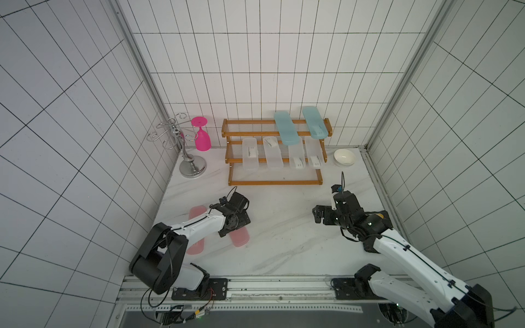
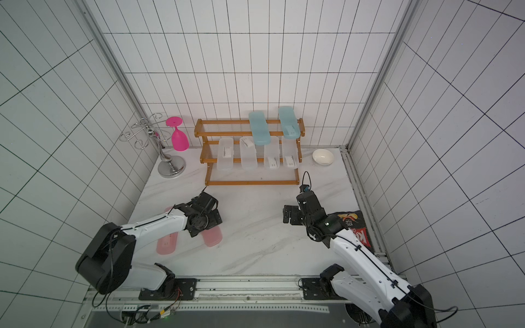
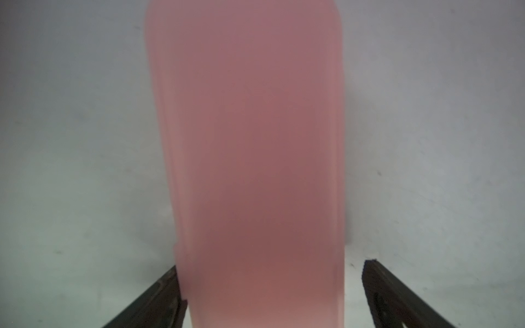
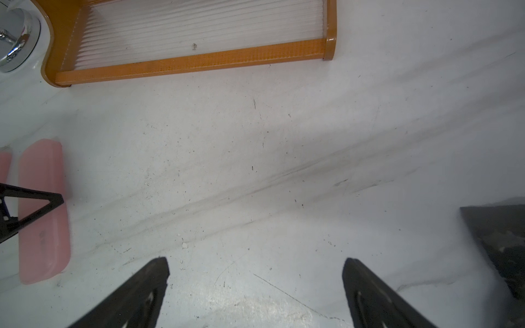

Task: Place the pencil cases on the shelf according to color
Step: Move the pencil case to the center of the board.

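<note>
A pink pencil case [image 3: 250,170] lies on the table [image 4: 284,142] between the left gripper's [image 3: 271,264] spread fingers, ungripped; the other pink case [image 1: 196,213] lies beside it. The right gripper [image 4: 255,261] gapes empty. On the shelf [image 1: 274,181], blue cases [image 1: 288,129] sit on top and clear cases [image 1: 250,157] in the middle; both pinks are left to shelve.

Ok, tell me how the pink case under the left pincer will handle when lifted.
The pink case looks like a flat, hard box, so it is probably stiff. Its smooth sides may slip in the left pincer, whose jaws straddle it. It shouldn't roll, but it might tilt if gripped off-centre.
</note>
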{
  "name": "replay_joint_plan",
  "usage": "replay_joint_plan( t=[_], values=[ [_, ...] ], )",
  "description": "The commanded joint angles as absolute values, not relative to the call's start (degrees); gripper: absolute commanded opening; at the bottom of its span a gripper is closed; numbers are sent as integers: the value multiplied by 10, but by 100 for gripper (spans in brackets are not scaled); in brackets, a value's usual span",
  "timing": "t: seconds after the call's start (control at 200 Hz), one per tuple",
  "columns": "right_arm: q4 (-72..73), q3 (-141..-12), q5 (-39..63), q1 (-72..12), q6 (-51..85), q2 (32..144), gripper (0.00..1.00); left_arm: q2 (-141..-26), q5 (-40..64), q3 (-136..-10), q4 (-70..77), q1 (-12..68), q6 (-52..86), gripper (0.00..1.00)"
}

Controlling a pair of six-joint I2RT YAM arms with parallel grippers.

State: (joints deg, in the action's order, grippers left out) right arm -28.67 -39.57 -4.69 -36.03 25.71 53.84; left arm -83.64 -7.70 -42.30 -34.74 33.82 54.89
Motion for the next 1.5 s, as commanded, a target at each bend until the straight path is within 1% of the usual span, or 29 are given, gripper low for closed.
replay_joint_plan(
  t=[0.0, 0.1, 0.18, 0.3, 0.39, 0.49, 0.59, 0.715, 0.905, 1.045, 1.254, 1.364, 1.494],
  values=[
    [-310, -384, -74, -364, 251, 532, 100, -877, -101, -471, -345, 420, 609, 98],
    [-315, -386, -80, -364, 251, 527, 100, -915, -120, -510, -347, 490, 636, 98],
    [-317, -385, -81, -364, 250, 519, 99, -934, -132, -534, -350, 527, 650, 98],
    [-311, -383, -55, -364, 240, 512, 99, -921, -166, -548, -377, 541, 656, 98],
    [-292, -382, -4, -364, 223, 519, 99, -875, -230, -549, -436, 533, 658, 98],
    [-269, -388, 69, -365, 209, 552, 99, -807, -259, -528, -481, 486, 636, 98],
    [-233, -394, 107, -378, 211, 604, 99, -739, -250, -489, -490, 403, 600, 98],
    [-200, -428, 87, -432, 219, 677, 99, -670, -240, -447, -496, 297, 567, 98],
    [-162, -502, 49, -510, 232, 808, 99, -594, -196, -374, -440, 173, 537, 98],
    [-165, -578, 28, -550, 229, 908, 99, -591, -180, -364, -427, 110, 520, 98],
    [-179, -683, 28, -578, 222, 1026, 99, -628, -131, -360, -409, 34, 490, 98],
    [-201, -733, 22, -581, 226, 1076, 99, -641, -116, -351, -397, 25, 480, 98],
    [-211, -763, 22, -581, 224, 1116, 99, -676, -65, -362, -397, 25, 460, 98]
  ],
)
